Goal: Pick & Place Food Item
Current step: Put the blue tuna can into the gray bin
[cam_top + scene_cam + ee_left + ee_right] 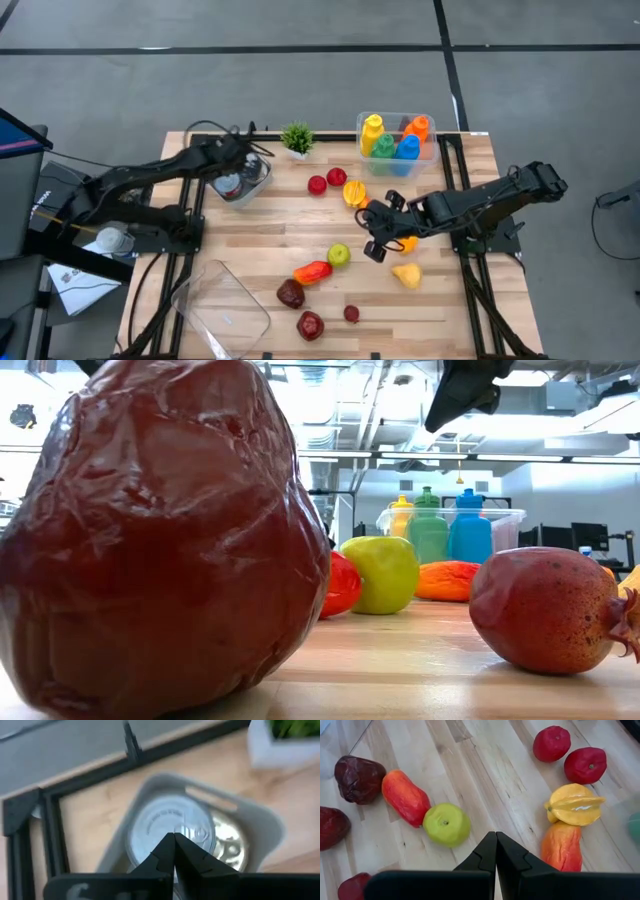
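Food items: loose on the wooden table (250, 240), spread from the far half toward the near edge; none is held by either gripper.
Green apple (338, 255): mid-table, just beside the end of the red-orange fruit (312, 271); in the right wrist view the two appear to touch.
Dark red fruits: one (290, 293) beside the red-orange fruit, one (310, 324) nearer the table edge, and a small one (351, 313) next to it. In the low view the big dark red one (160, 540) fills the left half of the frame.
Two red round fruits (326, 181): side by side toward the far half of the table.
Yellow starfruit (355, 192): just beside the red pair, with an orange fruit (562, 847) touching it.
Yellow fruit (406, 273): near the right arm, apart from the rest.
Right gripper (375, 245): above mid-table, between the starfruit and the yellow fruit; fingers pressed together, nothing between them.
Left gripper (174, 847): over a grey container (245, 185) at the far left of the table; fingers closed and empty, pointing at a silver can top (170, 832) inside it.
Clear bin (397, 145): far right area, holding coloured bottles in yellow, green, blue and orange.
Small potted plant (296, 138): far edge, between the grey container and the clear bin.
Clear lid or tray (220, 305): near-left corner, tilted across the table edge.
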Robot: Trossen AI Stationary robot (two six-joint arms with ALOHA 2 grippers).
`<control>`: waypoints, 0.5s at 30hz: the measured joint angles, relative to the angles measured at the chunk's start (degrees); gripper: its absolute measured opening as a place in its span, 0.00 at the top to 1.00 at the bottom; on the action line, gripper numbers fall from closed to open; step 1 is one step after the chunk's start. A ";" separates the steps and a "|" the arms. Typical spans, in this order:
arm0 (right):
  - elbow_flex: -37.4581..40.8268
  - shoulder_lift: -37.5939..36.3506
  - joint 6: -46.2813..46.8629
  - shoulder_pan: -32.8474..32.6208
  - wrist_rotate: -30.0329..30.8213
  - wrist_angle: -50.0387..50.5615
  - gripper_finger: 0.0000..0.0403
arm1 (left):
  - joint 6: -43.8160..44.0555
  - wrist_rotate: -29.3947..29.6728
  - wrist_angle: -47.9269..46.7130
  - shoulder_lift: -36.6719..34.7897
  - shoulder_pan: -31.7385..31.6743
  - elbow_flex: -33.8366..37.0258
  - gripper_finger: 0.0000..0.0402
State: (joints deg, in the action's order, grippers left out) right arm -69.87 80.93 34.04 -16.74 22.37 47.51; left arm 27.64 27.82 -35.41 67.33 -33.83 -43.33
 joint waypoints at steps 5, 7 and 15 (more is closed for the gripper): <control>0.00 0.00 0.00 -0.32 -0.03 0.03 1.00 | -0.32 -0.67 -0.12 8.43 0.51 0.01 1.00; 0.00 0.00 0.00 -0.80 -0.05 0.02 1.00 | -0.41 -1.18 1.13 10.05 1.06 -0.34 1.00; 0.00 0.00 0.31 -2.03 -0.02 0.08 1.00 | 1.64 -10.74 7.57 9.66 6.25 -0.15 1.00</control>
State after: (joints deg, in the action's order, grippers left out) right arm -69.87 80.93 34.35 -18.76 22.35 47.59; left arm 29.28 17.08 -27.84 76.99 -27.58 -43.48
